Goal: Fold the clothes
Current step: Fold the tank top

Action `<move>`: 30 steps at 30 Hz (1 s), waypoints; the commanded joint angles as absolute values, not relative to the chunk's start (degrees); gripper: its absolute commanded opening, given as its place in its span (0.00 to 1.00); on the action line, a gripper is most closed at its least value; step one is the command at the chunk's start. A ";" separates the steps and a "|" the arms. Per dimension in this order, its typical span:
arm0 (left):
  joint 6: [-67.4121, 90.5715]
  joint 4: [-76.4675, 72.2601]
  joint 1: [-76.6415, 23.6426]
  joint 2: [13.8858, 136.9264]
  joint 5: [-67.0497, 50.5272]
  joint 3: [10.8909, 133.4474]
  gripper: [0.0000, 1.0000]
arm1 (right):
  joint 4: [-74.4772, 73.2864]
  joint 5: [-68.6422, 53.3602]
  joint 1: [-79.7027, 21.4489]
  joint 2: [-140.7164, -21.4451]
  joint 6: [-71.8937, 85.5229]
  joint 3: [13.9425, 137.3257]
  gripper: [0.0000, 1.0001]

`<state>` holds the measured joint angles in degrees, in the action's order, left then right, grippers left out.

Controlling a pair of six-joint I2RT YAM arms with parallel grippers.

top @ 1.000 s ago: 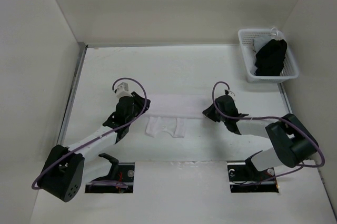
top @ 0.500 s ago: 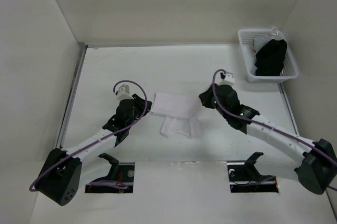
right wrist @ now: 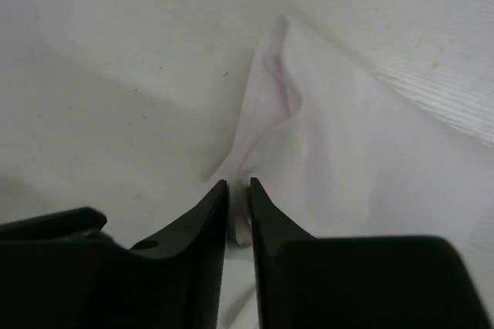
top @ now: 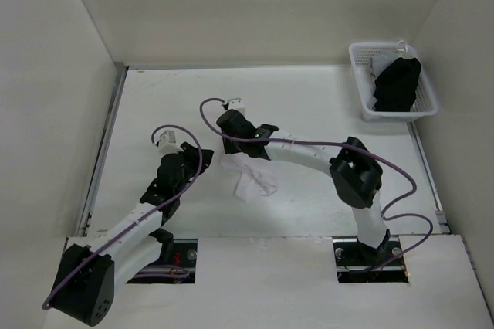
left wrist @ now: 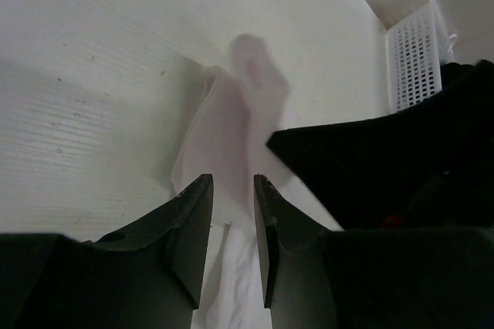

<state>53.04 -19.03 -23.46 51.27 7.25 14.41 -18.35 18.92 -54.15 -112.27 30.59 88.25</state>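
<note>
The clothes (top: 253, 178), a thin white wrinkled garment, lie bunched in a small heap at mid-table. My right arm reaches far to the left, and its gripper (top: 231, 153) sits at the heap's upper left corner. In the right wrist view the jaws (right wrist: 236, 186) stand nearly together with a fold of the clothes (right wrist: 347, 151) loose between them as they open. My left gripper (top: 184, 165) is just left of the heap. Its jaws (left wrist: 231, 182) stand apart, and the clothes (left wrist: 231, 128) show through the gap and ahead of the tips, with nothing gripped.
A white basket (top: 356, 74) at the back right corner holds a black garment (top: 397, 83). It shows in the left wrist view too, as the basket (left wrist: 413, 55) beyond my right arm (left wrist: 386, 167). Walls close the table on the left, back and right.
My right arm has swept from the right side across to the left, carrying the garment's right end over. The stretched strip has become a bunched heap. My left gripper has barely moved.
</note>
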 commanded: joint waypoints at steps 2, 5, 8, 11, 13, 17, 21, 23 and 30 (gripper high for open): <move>54.05 -20.74 -19.39 47.82 3.35 12.22 0.27 | -23.91 19.25 -55.68 -116.54 31.28 95.54 0.41; 54.14 -19.95 -17.10 46.93 2.29 11.69 0.28 | -19.97 17.85 -56.20 -111.82 32.60 90.81 0.46; 53.97 -20.21 -17.53 49.82 1.93 13.88 0.28 | -14.61 18.37 -56.20 -102.60 33.66 80.37 0.49; 53.18 -21.70 -21.38 55.35 3.33 18.09 0.29 | -11.52 18.20 -53.49 -95.99 34.19 70.43 0.38; 52.12 -23.20 -23.94 59.48 4.74 20.73 0.29 | -10.46 18.02 -51.38 -93.79 34.36 65.06 0.16; 51.06 -26.10 -28.51 68.62 6.24 25.30 0.30 | -3.80 16.44 -48.39 -87.20 34.71 52.06 0.14; 51.68 -29.35 -30.71 73.03 6.24 25.84 0.29 | 6.30 10.92 -45.58 -81.13 40.50 39.93 0.46; 51.68 -29.79 -31.07 73.30 6.24 25.32 0.29 | 10.53 7.92 -44.35 -79.81 44.02 35.79 0.48; 51.42 -29.27 -29.84 70.76 6.24 21.72 0.29 | 22.49 1.68 -43.99 -80.85 53.08 27.52 0.50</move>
